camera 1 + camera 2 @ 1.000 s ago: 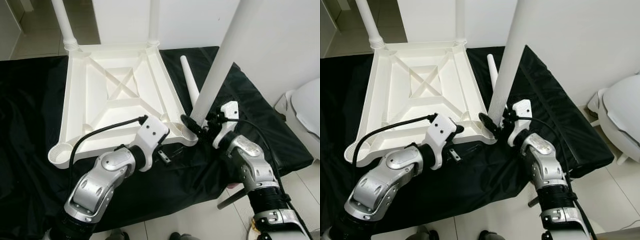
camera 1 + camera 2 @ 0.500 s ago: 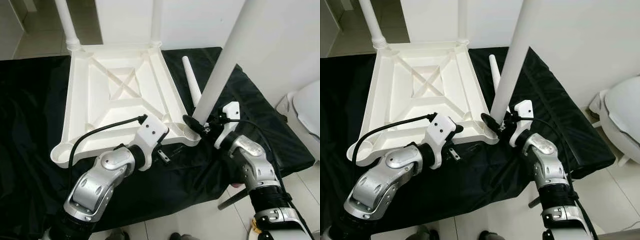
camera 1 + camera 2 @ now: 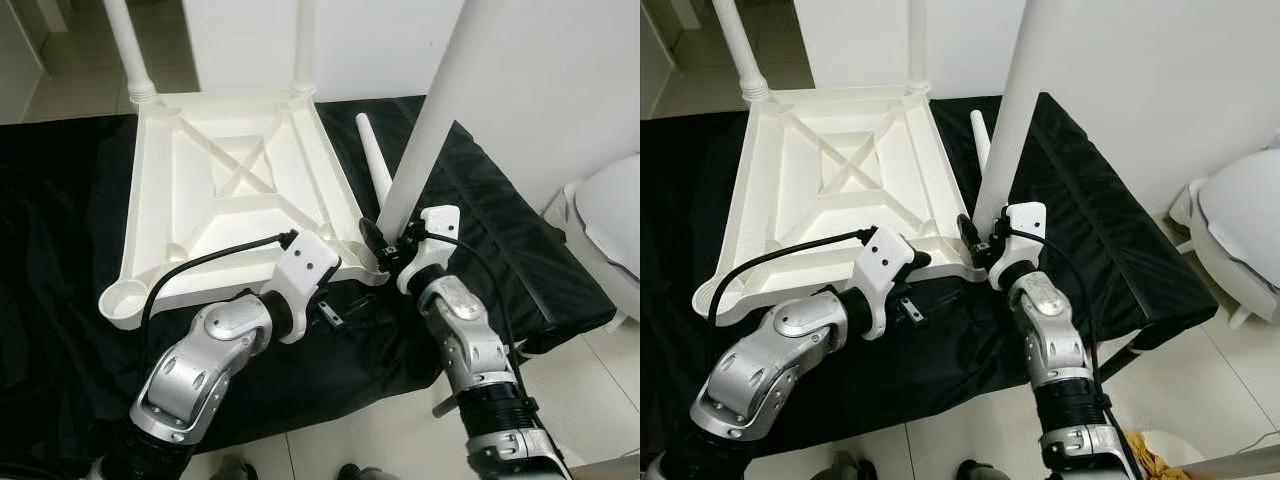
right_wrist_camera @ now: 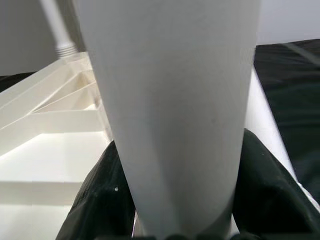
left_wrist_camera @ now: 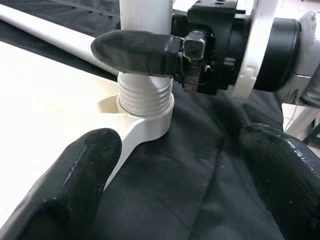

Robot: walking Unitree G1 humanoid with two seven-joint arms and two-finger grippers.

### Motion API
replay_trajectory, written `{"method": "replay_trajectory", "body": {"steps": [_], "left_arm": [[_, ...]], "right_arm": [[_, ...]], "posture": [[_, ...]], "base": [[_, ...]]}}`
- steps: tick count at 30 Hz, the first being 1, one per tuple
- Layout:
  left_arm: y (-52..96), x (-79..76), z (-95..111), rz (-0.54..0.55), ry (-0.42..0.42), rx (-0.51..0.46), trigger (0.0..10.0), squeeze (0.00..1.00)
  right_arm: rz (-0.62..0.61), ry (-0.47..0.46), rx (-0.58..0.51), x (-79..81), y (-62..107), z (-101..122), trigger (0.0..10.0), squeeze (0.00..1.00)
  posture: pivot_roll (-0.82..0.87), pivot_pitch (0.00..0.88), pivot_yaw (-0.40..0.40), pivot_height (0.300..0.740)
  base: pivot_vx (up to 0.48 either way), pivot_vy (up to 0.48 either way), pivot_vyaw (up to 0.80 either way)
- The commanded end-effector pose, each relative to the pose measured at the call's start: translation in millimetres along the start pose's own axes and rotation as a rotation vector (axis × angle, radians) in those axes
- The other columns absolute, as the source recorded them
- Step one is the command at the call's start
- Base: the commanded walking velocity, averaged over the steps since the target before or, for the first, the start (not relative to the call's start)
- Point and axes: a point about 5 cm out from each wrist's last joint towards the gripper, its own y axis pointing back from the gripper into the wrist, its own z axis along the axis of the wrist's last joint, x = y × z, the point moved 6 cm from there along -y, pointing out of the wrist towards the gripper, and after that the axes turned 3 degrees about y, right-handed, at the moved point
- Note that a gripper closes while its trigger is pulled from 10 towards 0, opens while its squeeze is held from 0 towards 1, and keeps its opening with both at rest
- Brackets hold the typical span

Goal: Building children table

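The white table top [image 3: 200,240] lies upside down on a black cloth [image 3: 60,220]. Two white legs [image 3: 125,50] [image 3: 305,45] stand in its far corners. My right gripper [image 3: 385,245] is shut on a third leg [image 3: 430,120] just above its threaded end [image 5: 145,95], which sits in the near right corner socket [image 5: 150,120], tilted to the right. In the right wrist view both fingers [image 4: 100,200] hug the leg [image 4: 170,100]. My left gripper [image 5: 175,200] hangs open over the cloth beside that corner, holding nothing. A fourth leg [image 3: 372,155] lies loose on the cloth.
The near left corner socket [image 3: 122,298] holds no leg. A white rounded object [image 3: 610,215] stands on the floor at the right. The cloth's front edge drops to pale tiles [image 3: 400,440]. A white wall [image 3: 560,80] rises close behind on the right.
My right forearm has swung in toward the left and the held leg stands a little steeper over the corner socket. My left arm has stayed where it was.
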Motion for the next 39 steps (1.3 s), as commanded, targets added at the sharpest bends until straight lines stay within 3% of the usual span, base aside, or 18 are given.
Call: {"method": "replay_trajectory", "body": {"steps": [1,6,10,17,18,19,24,31,32,39], "left_arm": [[-0.7,-2.8,-0.8,-0.007,0.010,0.006,10.0,0.00],[-1.7,-3.5,-0.3,-0.008,0.017,0.004,10.0,0.00],[-1.5,-3.5,-0.1,-0.007,0.020,0.004,10.0,0.00],[-1.9,-4.3,-0.4,-0.009,0.020,0.005,10.0,0.00],[-2.1,-4.8,-0.4,-0.012,0.020,0.005,10.0,0.00],[-2.4,-5.1,-0.6,-0.013,0.020,0.006,10.0,0.00],[-2.8,-5.6,-0.7,-0.015,0.020,0.006,10.0,0.00],[-3.1,-5.9,-0.6,-0.014,0.021,0.005,10.0,0.00],[-3.1,-5.9,-0.5,-0.014,0.021,0.005,10.0,0.00],[-2.4,-5.0,-0.8,-0.013,0.021,0.007,10.0,0.00]], "right_arm": [[-0.173,-0.031,-0.042,-15.5,2.5,9.9,10.0,0.00],[-0.350,-0.051,-0.046,-20.9,8.6,10.0,10.0,0.00],[-0.419,-0.056,-0.051,-23.9,11.7,10.2,10.0,0.00],[-0.390,-0.087,-0.051,-17.5,6.2,12.1,10.0,0.00],[-0.377,-0.089,-0.056,-16.8,5.5,13.2,10.0,0.32],[-0.358,-0.096,-0.064,-15.2,4.5,14.6,10.0,1.00],[-0.312,-0.115,-0.082,-10.3,2.2,18.3,10.0,1.00],[-0.113,-0.116,-0.103,11.8,-2.5,26.7,10.0,0.99],[-0.065,-0.119,-0.100,14.9,-2.6,27.5,10.0,0.00],[0.108,-0.086,-0.096,12.4,1.8,33.2,10.0,0.00]], "posture": [[0.00,0.118,-0.014,0.740],[0.00,0.115,-0.015,0.740],[0.00,0.112,-0.017,0.740],[0.00,0.112,-0.016,0.740],[0.00,0.112,-0.017,0.740],[0.00,0.110,-0.017,0.740],[0.00,0.108,-0.020,0.740],[0.00,0.104,-0.024,0.740],[0.00,0.105,-0.023,0.740],[-0.01,0.110,-0.021,0.740]], "base": [[0.000,0.000,0.00],[0.000,0.000,0.00],[0.000,0.000,0.00],[0.000,0.000,0.00],[0.000,0.000,0.00],[0.000,0.000,0.00],[0.000,0.000,0.00],[0.000,0.000,0.00],[0.000,0.000,0.00],[0.000,0.000,0.00]]}}
